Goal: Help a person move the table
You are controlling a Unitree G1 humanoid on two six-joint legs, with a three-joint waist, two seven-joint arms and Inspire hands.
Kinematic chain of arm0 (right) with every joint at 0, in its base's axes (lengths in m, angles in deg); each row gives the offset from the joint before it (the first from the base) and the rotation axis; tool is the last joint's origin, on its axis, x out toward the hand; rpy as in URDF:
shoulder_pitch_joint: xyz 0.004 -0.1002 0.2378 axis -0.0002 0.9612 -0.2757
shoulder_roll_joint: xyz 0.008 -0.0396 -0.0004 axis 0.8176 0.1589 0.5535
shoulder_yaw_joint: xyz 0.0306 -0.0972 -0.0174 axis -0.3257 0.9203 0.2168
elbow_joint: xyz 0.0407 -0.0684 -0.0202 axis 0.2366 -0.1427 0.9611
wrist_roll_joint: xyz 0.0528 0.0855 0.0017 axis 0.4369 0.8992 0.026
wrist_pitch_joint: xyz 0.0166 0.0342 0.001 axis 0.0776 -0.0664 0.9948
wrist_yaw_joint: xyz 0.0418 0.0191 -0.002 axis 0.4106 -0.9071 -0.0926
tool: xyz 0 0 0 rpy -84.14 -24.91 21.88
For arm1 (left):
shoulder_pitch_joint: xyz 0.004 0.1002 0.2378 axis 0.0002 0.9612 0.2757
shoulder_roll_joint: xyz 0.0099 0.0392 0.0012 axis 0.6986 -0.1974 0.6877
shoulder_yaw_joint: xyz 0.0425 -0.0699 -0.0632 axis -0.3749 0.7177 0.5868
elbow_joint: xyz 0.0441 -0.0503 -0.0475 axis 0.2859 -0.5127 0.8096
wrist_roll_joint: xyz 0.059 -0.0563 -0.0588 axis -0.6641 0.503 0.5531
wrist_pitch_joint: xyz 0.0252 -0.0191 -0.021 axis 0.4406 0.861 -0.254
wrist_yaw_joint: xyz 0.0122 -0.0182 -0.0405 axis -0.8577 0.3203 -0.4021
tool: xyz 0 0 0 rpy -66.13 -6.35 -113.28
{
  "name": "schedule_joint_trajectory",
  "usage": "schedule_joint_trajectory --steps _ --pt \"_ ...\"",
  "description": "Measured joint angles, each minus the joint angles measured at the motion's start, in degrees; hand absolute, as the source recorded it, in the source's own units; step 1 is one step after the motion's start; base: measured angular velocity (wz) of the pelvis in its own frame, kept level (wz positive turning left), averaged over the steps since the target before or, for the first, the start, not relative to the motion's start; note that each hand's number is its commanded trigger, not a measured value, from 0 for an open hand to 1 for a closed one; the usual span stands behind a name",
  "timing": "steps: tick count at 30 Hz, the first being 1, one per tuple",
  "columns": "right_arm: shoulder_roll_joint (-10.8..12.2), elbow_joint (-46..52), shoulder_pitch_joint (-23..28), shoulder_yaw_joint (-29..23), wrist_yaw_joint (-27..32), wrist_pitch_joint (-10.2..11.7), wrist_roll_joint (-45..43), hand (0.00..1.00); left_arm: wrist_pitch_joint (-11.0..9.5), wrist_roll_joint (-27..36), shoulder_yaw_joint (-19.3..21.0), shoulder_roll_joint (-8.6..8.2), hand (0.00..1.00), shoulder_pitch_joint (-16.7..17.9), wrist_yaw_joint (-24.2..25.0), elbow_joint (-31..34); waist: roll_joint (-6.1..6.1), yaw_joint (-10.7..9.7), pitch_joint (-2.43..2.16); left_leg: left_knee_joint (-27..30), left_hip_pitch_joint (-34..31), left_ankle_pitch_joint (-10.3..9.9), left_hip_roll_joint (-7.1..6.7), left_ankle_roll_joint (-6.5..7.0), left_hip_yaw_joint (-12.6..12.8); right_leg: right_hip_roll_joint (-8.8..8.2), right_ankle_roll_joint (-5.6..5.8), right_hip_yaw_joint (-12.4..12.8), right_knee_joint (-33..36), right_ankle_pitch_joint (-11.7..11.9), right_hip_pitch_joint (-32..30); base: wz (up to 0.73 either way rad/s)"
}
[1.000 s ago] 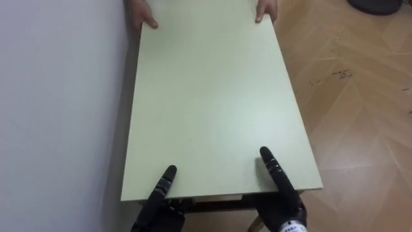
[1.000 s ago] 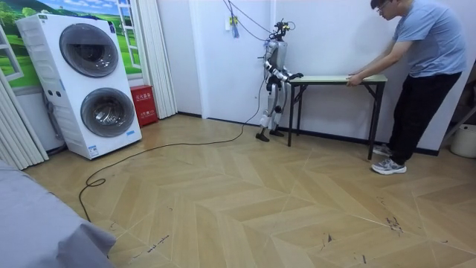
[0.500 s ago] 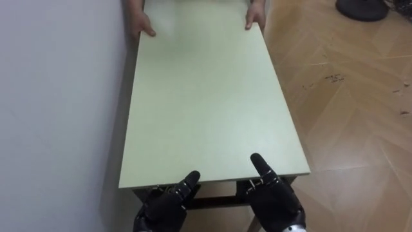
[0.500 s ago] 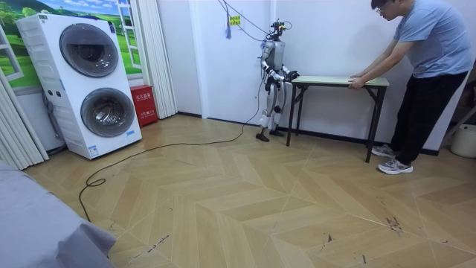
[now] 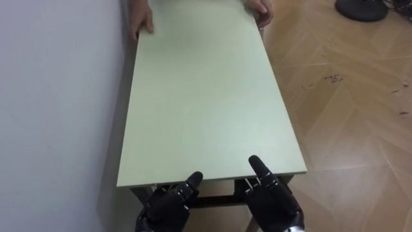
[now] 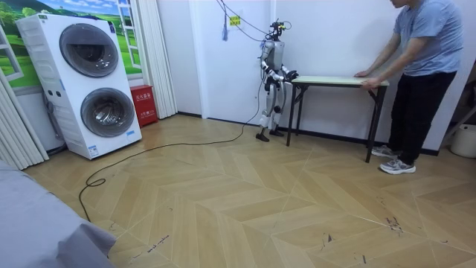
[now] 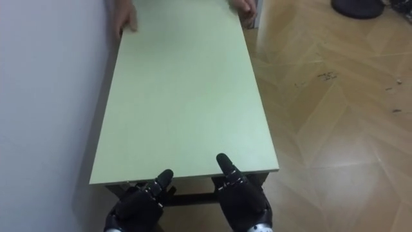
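Person [image 6: 424, 67] has both hands on the table's [image 5: 199, 96] far end. Left hand [image 5: 166, 206] and right hand [image 5: 271, 198] meet its near edge; whether they grip it is unclear.

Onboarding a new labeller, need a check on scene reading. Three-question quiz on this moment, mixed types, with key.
1. True or false: the table runs along the wall on the robot's left.
2. The person's hands are: A) at the table's far corners; B) mid-tabletop; C) off the table.
3. At which end of the table are the robot's left hand and right hand?
Key: 1 true; 2 A; 3 the near end, at its short edge.
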Motion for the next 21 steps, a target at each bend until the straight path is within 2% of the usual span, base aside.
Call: schedule_joint_trajectory --steps 6,9,14,17,21 --pt "0.0 -0.7 0.0 -0.1 -1.2 0.0 -0.2 0.0 0.0 -2.6 0.1 0.12 0.0 0.0 0.9 0.0 -0.41 0.0 -0.26 0.0 0.0 0.0 0.0 0.0 0.0 0.0 0.0 -0.1 0.0 0.0 0.0 0.0" --pt "-0.4 -0.7 0.2 -0.3 -1.6 -0.5 -1.3 0.0 0.4 -6.8 0.4 0.59 0.0 0.0 1.3 -0.2 -0.41 0.1 -0.28 0.0 0.0 0.0 -0.02 0.0 0.2 0.0 0.0 -0.1 0.0 0.0 0.0 0.0" --pt "-1.4 -4.7 1.1 -2.4 -2.8 -2.5 -8.9 0.0 1.6 -11.2 2.6 1.63 0.0 0.4 3.2 -7.9 -0.9 0.0 -0.49 -0.1 0.3 0.0 0.03 -0.01 0.8 0.01 -0.03 -0.1 0.0 0.0 0.1 -0.02" --pt "-2.2 -9.5 1.6 -3.7 -3.5 -2.5 -14.9 0.0 1.8 -16.1 3.5 2.14 0.0 1.1 3.2 -11.4 -1.0 0.1 -0.49 -0.1 0.2 0.0 0.02 -0.01 0.8 0.0 -0.1 -0.2 0.0 0.1 0.0 0.0" --pt "-2.5 -14.9 1.7 -5.2 -4.6 -2.5 -21.4 0.0 1.6 -19.6 4.7 2.16 0.0 0.8 3.5 -15.9 -0.96 0.2 -0.51 -0.1 0.3 0.0 0.03 -0.03 0.4 0.02 -0.1 -0.4 0.0 0.1 0.1 0.01"
